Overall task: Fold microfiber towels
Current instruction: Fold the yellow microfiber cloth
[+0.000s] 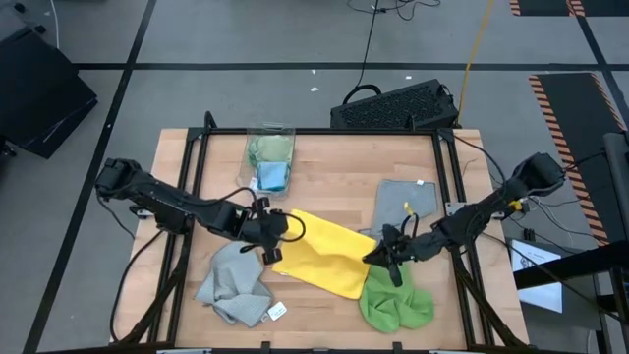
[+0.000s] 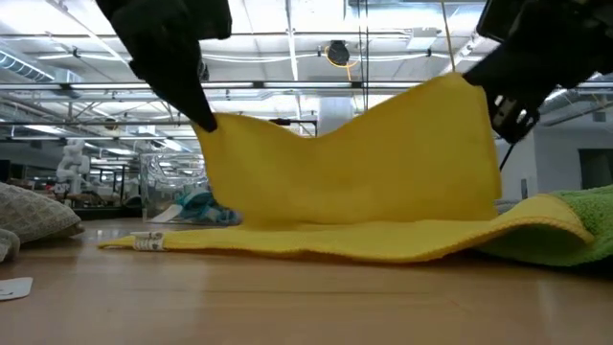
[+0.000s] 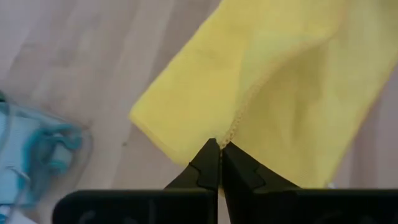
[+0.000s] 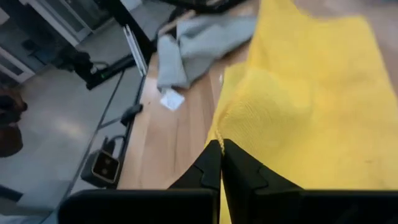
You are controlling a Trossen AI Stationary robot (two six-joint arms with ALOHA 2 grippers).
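Note:
The yellow towel is in the middle of the table, one edge raised between my two grippers, its lower part lying on the wood. My left gripper is shut on its left raised corner. My right gripper is shut on its right raised corner. A crumpled grey towel with a white tag lies near left. The bright green towel lies bunched near right, and the yellow towel's right end rests on it. A second grey towel lies flat at the far right. My left gripper pinches the yellow towel's stitched corner between its two fingertips. In the low view it comes from above left. The corner is lifted and the cloth hangs below it to the table. My right gripper pinches the towel's other raised corner between its fingertips, from above right. The cloth sags slightly between the two holds and drops to the table.
A clear plastic bin at the far middle holds a pale green and a light blue towel. A black keyboard-like box sits beyond the far edge. Bare wood shows between the bin and the yellow towel.

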